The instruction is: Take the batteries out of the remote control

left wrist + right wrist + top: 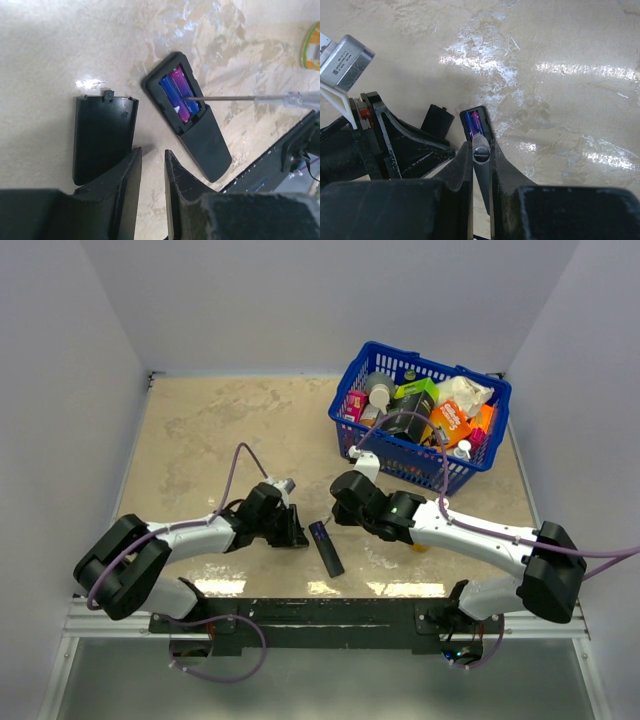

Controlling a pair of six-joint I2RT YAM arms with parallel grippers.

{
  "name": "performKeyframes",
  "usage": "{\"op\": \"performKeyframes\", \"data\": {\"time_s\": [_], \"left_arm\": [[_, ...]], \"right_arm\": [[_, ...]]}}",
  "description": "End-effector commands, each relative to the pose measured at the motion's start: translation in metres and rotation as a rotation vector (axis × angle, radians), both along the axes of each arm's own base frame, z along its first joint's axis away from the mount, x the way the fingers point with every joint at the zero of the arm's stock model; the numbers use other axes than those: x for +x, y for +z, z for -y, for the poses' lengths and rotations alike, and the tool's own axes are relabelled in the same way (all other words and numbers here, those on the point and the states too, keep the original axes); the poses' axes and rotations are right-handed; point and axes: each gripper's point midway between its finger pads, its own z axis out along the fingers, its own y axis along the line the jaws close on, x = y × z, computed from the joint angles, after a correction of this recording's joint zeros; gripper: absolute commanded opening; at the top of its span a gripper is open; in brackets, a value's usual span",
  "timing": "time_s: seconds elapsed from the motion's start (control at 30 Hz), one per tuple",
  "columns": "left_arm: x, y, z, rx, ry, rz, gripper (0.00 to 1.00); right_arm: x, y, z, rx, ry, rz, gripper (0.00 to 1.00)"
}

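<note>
Right up close to my right wrist camera, the right gripper (480,146) has its two black fingers squeezed tight on a thin grey stick (480,156). The stick points at the remote control (479,125), which lies flat on the table (200,430) just past the fingertips.

From the left wrist camera I see that the remote is a slim black bar with its back open. Two batteries (176,91) sit side by side in the hole, each part blue and part pink-purple, laid opposite ways. The stick's tip rests on one of them.

The black cover piece (102,135) lies flat just beside the remote, on its left, and does not touch it. The left gripper (152,156) hovers near the cover and the remote. Its fingers are a little apart with nothing between them.

From above, the remote sits between my two grippers, close to the table's near edge. Past the remote there is a wide stretch of sandy table top. The blue basket (436,364), full of packs, stands well apart from the remote, back and to its right.
</note>
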Motion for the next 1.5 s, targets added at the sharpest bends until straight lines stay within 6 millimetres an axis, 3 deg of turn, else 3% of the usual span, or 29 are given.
{"op": "performKeyframes", "data": {"time_s": [0.0, 0.37, 0.93, 1.27, 1.47], "left_arm": [[0.019, -0.003, -0.010, 0.092, 0.064, 0.051, 0.29], [0.031, -0.018, -0.044, 0.286, 0.190, 0.050, 0.30], [-0.002, 0.020, 0.008, -0.121, 0.050, 0.016, 0.30], [0.009, 0.008, -0.007, -0.024, 0.123, 0.045, 0.24], [0.005, -0.002, -0.013, 0.019, 0.139, 0.023, 0.22]], "right_arm": [[0.000, 0.007, -0.007, 0.045, 0.002, 0.009, 0.00], [-0.001, 0.008, -0.014, 0.071, 0.026, 0.009, 0.00], [-0.010, 0.007, -0.016, 0.077, 0.075, -0.007, 0.00], [-0.018, 0.016, -0.023, 0.098, 0.155, 0.014, 0.00], [-0.016, 0.017, -0.019, 0.043, 0.198, 0.043, 0.00]]}}
